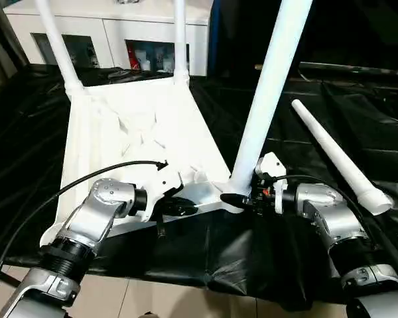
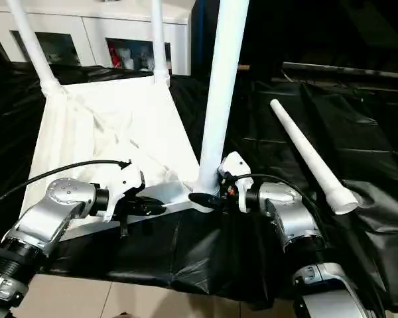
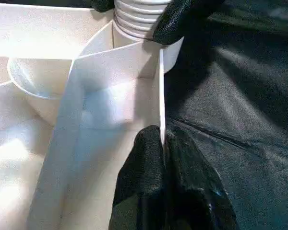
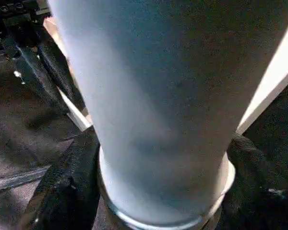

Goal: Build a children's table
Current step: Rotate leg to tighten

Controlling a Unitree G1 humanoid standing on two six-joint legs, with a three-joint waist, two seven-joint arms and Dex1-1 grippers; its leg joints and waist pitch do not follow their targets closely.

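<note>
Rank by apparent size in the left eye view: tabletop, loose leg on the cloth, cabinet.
1. tabletop
2. cabinet, cut off by the picture's edge and farther away, so unsure against the leg
3. loose leg
</note>
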